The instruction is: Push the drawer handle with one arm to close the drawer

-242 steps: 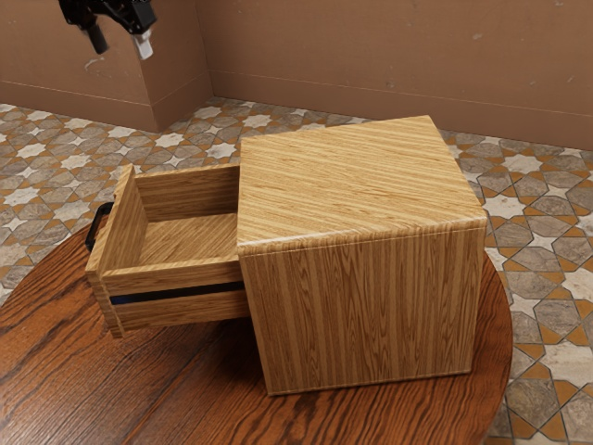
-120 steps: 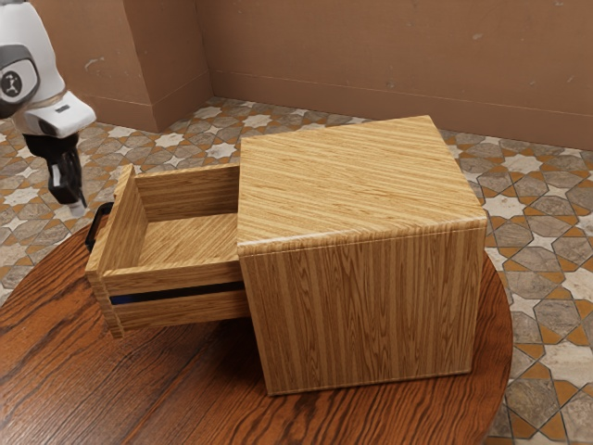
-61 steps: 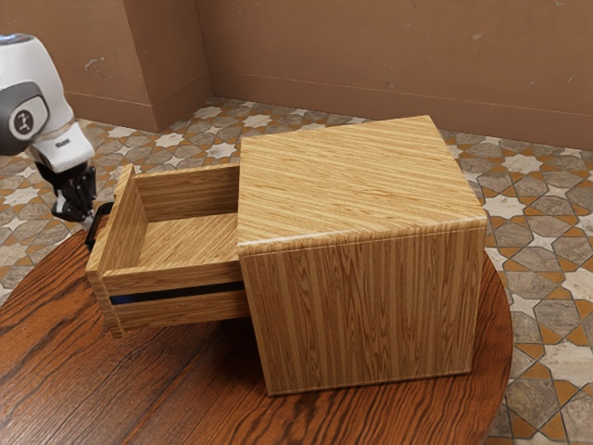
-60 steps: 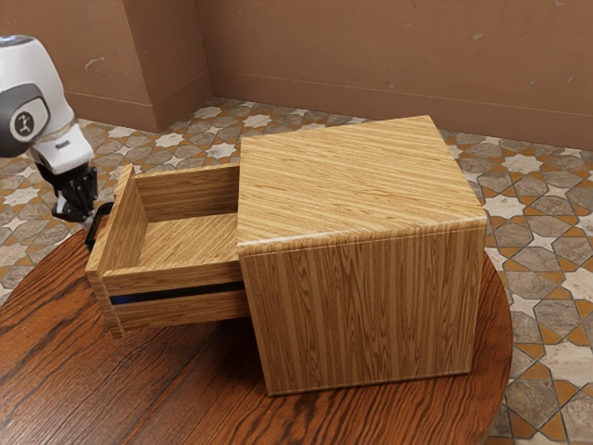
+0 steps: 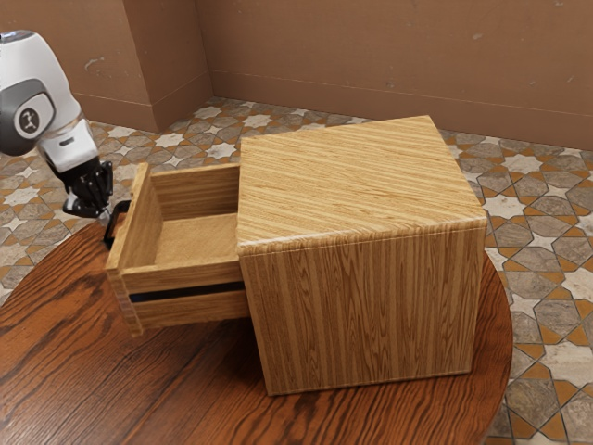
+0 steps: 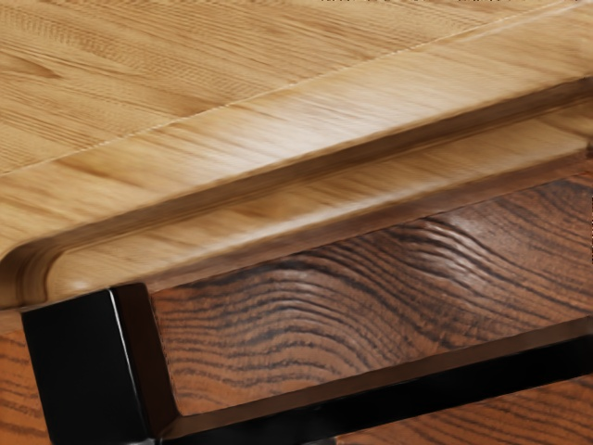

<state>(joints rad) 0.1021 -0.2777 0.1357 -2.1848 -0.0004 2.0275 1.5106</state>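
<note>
One end effector [image 5: 105, 216], whose spread I cannot tell, sits at one handle [image 5: 110, 230] on one open drawer [image 5: 141, 239].

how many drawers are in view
1: the pale wooden drawer, partly out of the boxy wooden cabinet toward the exterior view's left, black squared handle on its front. The cabinet's far sides are hidden; more may be there.
</note>
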